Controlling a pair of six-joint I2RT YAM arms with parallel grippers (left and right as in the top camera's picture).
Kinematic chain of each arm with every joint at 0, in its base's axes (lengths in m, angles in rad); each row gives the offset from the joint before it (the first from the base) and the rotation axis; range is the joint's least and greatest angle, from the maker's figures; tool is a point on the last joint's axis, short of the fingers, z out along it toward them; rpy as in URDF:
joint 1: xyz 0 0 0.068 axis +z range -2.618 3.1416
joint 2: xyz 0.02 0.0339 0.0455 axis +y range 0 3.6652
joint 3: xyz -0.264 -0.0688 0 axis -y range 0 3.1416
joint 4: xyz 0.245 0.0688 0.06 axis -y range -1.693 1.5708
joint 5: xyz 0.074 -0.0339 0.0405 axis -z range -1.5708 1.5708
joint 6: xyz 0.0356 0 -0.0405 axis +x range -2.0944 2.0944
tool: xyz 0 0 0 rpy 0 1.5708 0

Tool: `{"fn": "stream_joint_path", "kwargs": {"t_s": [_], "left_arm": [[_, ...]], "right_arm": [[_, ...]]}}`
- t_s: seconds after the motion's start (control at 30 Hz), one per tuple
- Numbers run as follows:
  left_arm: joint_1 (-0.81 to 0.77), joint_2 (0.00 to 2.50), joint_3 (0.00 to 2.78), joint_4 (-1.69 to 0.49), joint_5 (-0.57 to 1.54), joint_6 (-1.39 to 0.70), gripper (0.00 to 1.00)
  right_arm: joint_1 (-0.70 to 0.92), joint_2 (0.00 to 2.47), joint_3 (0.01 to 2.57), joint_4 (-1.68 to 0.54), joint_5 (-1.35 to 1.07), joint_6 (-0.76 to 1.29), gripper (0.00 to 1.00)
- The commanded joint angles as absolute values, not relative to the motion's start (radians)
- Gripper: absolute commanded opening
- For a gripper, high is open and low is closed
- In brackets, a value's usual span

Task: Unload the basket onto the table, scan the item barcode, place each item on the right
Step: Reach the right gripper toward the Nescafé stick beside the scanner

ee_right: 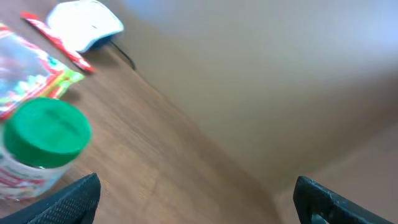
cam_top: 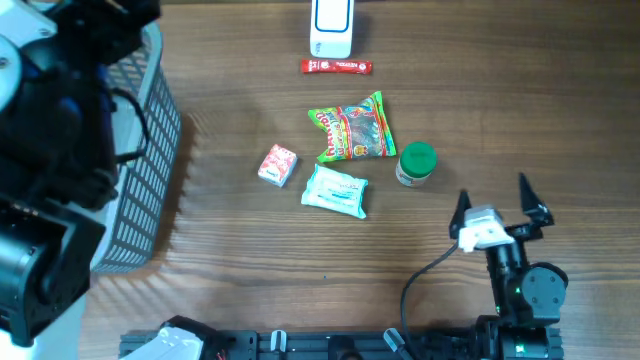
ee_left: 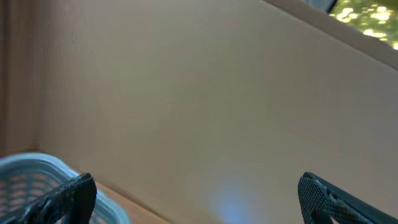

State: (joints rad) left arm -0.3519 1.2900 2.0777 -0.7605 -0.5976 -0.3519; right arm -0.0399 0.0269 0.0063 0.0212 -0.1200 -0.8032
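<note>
Fingers (cam_top: 460,210) of right arm (cam_top: 507,260) spread, empty

black end effector (cam_top: 492,187), white mount (cam_top: 483,228), black cable (cam_top: 408,288)

Green-lidded jar (cam_top: 416,163) upright beside candy bag (cam_top: 352,130)

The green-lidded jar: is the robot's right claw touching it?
Apart. The overhead view shows a strip of bare table between the green-lidded jar and the right gripper, whose fingers stand open and empty.
</note>
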Motion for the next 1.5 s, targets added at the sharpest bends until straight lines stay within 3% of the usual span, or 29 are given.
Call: {"fn": "stream_joint_path", "kwargs": {"t_s": [0.0, 0.07, 0.1, 0.17, 0.27, 0.37, 0.47, 0.63, 0.9, 1.13, 1.27, 1.47], "left_arm": [[-0.294, 1.295, 2.061, -0.763, -0.627, -0.246, 1.00], [-0.270, 1.299, 2.059, -0.771, -0.626, -0.246, 1.00], [-0.253, 1.296, 2.043, -0.770, -0.626, -0.247, 1.00], [-0.237, 1.287, 2.018, -0.757, -0.626, -0.247, 1.00], [-0.228, 1.253, 1.959, -0.733, -0.626, -0.247, 1.00], [-0.228, 1.200, 1.888, -0.698, -0.626, -0.247, 1.00], [-0.228, 1.154, 1.834, -0.670, -0.626, -0.246, 1.00], [-0.228, 1.108, 1.807, -0.670, -0.626, -0.249, 1.00], [-0.228, 0.999, 1.698, -0.627, -0.600, -0.296, 1.00], [-0.226, 0.825, 1.545, -0.525, -0.600, -0.295, 1.00], [-0.226, 0.754, 1.495, -0.488, -0.600, -0.294, 1.00], [-0.188, 0.699, 1.483, -0.481, -0.601, -0.292, 1.00]], "right_arm": [[-0.037, 0.023, 0.005, 0.103, -0.429, -0.923, 1.00], [-0.038, 0.023, 0.005, 0.203, -0.545, -0.735, 1.00], [-0.038, 0.023, 0.006, 0.332, -0.465, -0.403, 1.00], [-0.038, 0.023, 0.006, 0.424, -0.379, -0.155, 1.00], [-0.038, 0.023, 0.006, 0.570, -0.376, -0.065, 1.00], [-0.038, 0.023, 0.007, 0.807, -0.379, 0.158, 1.00], [-0.038, 0.023, 0.054, 0.702, -0.375, 0.325, 1.00], [-0.037, 0.084, 0.249, 0.067, -0.430, 0.308, 1.00], [-0.036, 0.638, 0.703, -0.175, -0.572, 0.205, 1.00], [-0.036, 1.306, 1.374, -0.615, -0.743, 0.218, 1.00], [-0.035, 1.505, 1.427, -0.621, -0.825, 0.307, 1.00], [0.010, 1.708, 1.455, -0.498, -0.838, 0.237, 1.00]]}}
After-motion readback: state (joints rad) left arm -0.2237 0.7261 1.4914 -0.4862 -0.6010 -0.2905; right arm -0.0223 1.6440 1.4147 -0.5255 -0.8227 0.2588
